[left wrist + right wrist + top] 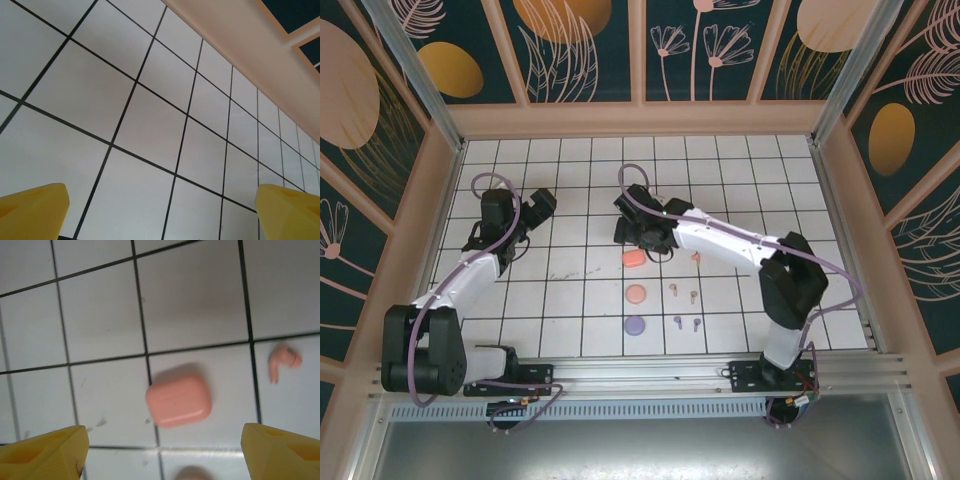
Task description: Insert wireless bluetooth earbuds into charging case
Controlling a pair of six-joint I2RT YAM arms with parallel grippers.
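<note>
A closed coral-red charging case [178,400] lies flat on the white tiles, and my right gripper [164,452] hovers open above it with nothing between its yellow fingers [47,455]. One coral-red earbud [283,360] lies to the case's right. From above, the right gripper [642,240] hangs just behind the coral case [633,259], with the coral earbud [696,257] beside it. A peach case [636,294] has two tan earbuds [673,290] to its right. The purple case [636,325] likewise has two purple earbuds [677,321]. My left gripper [538,205] is open over bare tiles at the far left [160,207].
The tiled table [580,180] is enclosed by pale wooden walls [640,118] at the back and sides. Open tile lies between the two arms. The right arm's forearm [730,240] stretches across the table behind the earbuds.
</note>
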